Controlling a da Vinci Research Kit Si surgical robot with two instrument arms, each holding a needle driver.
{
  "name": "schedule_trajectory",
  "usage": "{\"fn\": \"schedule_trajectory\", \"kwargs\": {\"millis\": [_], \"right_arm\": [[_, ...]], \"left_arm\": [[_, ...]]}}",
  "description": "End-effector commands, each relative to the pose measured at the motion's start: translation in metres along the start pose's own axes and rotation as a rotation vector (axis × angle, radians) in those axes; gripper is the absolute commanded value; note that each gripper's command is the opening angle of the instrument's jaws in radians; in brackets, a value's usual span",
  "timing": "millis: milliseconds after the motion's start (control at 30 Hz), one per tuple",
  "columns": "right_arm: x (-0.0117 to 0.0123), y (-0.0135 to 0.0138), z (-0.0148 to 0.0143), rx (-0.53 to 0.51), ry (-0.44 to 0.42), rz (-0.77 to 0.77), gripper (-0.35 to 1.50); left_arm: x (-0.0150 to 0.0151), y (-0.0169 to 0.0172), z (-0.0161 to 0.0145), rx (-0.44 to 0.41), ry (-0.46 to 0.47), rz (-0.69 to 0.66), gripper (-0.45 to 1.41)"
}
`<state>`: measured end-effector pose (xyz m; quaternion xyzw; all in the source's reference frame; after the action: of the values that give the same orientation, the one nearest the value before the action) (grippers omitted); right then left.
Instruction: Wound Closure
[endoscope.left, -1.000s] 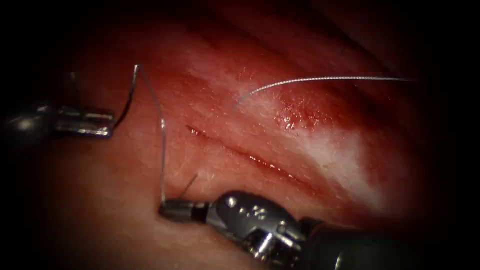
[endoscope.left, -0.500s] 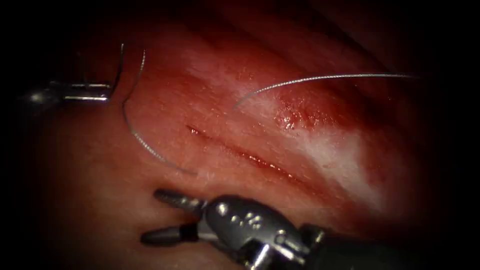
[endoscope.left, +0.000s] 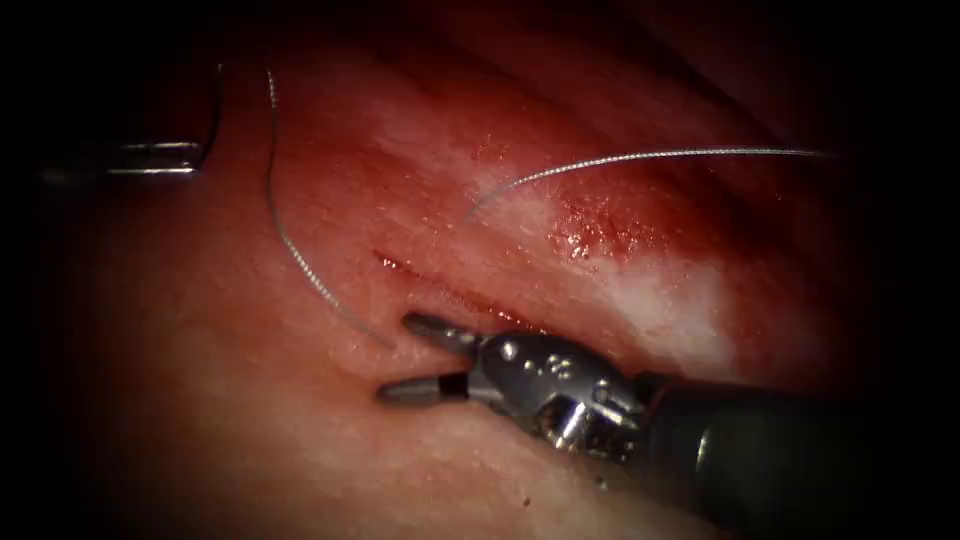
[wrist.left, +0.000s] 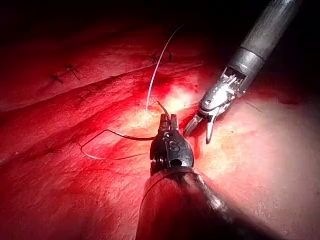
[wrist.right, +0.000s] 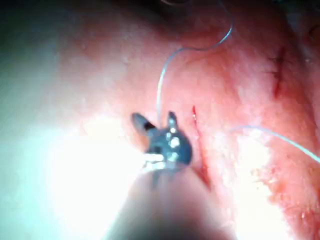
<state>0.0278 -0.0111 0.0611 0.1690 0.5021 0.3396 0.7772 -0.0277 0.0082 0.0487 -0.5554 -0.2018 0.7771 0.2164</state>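
Tissue (endoscope.left: 330, 440), a slab of pink-red pork belly with pale fatty patches, carries a thin dark-red cut (endoscope.left: 480, 305) running diagonally down to the right, with glistening red fluid (endoscope.left: 590, 230) to its right. At the cut's left end the right arm's silver wristed tool (endoscope.left: 410, 355) has its two jaws spread wide and grips nothing; one jaw lies just beside the cut, the other on the skin to the cut's left. The left arm's slim silver tool (endoscope.left: 205, 155) sits far to the left, well apart from the cut, jaws clenched on the dark curved steel needle (endoscope.left: 214, 105) at its lower part, the needle's curve rising free above the jaws, clear of the tissue. Fine grey thread (endoscope.left: 290, 250) arcs down from beside the needle to the skin just left of the cut. A second silvery strand (endoscope.left: 640, 156) leaves the tissue right of the cut and runs off to the right.
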Motion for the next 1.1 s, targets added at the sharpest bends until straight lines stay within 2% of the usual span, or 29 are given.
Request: {"fn": "schedule_trajectory", "kwargs": {"millis": [33, 200, 233, 267, 333, 500, 567, 733, 767, 800, 833, 1100], "right_arm": [[-0.0015, 0.0010, 0.0014, -0.005, -0.001, -0.011, 0.79], [-0.0028, 0.0027, 0.0029, -0.024, -0.017, -0.026, 0.73], [-0.0033, 0.0033, 0.0036, -0.035, -0.030, -0.033, 0.61], [-0.0035, 0.0035, 0.0038, -0.038, -0.030, -0.035, 0.58], [-0.0042, 0.0038, 0.0044, -0.043, -0.030, -0.036, 0.64], [-0.0050, 0.0036, 0.0050, -0.046, -0.028, -0.103, 0.64], [-0.0051, 0.0032, 0.0051, -0.047, -0.027, -0.127, 0.47], [-0.0051, 0.0025, 0.0057, -0.051, -0.026, -0.143, 0.31], [-0.0052, 0.0023, 0.0057, -0.051, -0.026, -0.143, 0.11], [-0.0052, 0.0021, 0.0057, -0.047, -0.027, -0.143, -0.23], [-0.0052, 0.0020, 0.0057, -0.044, -0.027, -0.143, -0.35], [-0.0039, -0.0002, 0.0041, -0.020, -0.028, -0.140, -0.35]], "left_arm": [[-0.0005, 0.0002, 0.0008, -0.006, 0.001, -0.001, -0.45], [-0.0004, 0.0003, 0.0010, -0.011, 0.003, 0.004, -0.45], [-0.0004, 0.0004, 0.0010, -0.011, 0.003, 0.004, -0.45], [-0.0004, 0.0004, 0.0010, -0.011, 0.003, 0.005, -0.45], [-0.0004, 0.0004, 0.0010, -0.011, 0.003, 0.005, -0.45], [-0.0004, 0.0004, 0.0010, -0.011, 0.003, 0.004, -0.45], [-0.0004, 0.0005, 0.0010, -0.013, 0.004, 0.004, -0.45], [-0.0004, 0.0006, 0.0011, -0.015, 0.004, 0.010, -0.45], [-0.0004, 0.0006, 0.0011, -0.015, 0.004, 0.010, -0.45], [-0.0004, 0.0006, 0.0011, -0.015, 0.004, 0.010, -0.45], [-0.0004, 0.0006, 0.0011, -0.015, 0.004, 0.010, -0.45], [-0.0004, 0.0006, 0.0011, -0.018, 0.005, 0.010, -0.45]]}}
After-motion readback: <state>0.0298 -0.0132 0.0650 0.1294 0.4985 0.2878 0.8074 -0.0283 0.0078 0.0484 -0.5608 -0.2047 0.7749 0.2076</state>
